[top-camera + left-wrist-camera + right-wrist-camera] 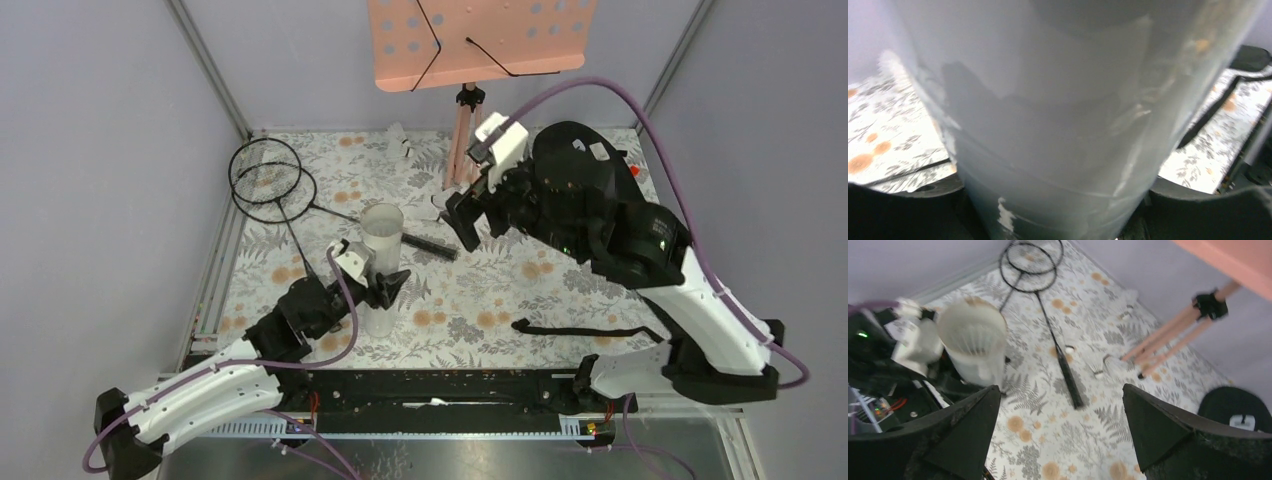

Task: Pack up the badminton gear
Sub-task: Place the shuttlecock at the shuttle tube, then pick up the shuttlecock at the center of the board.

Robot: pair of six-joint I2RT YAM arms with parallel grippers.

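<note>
Two rackets [1069,375], one tube [381,240], one bag [565,140], at least three shuttlecocks [1100,369], one stand [480,40].

Left arm [200,395] and right arm [715,315]: white-shelled links, black joint housings, black bases. Purple cable [640,105] looped along each. Right tool [1060,390]: two black wedge-shaped fingers [968,435]. Small green light [862,334] on left arm's black housing.

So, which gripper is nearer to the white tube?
Left. The left gripper has the white tube between its jaws, touching it. The right gripper hangs open off to the tube's right, apart from it.
</note>
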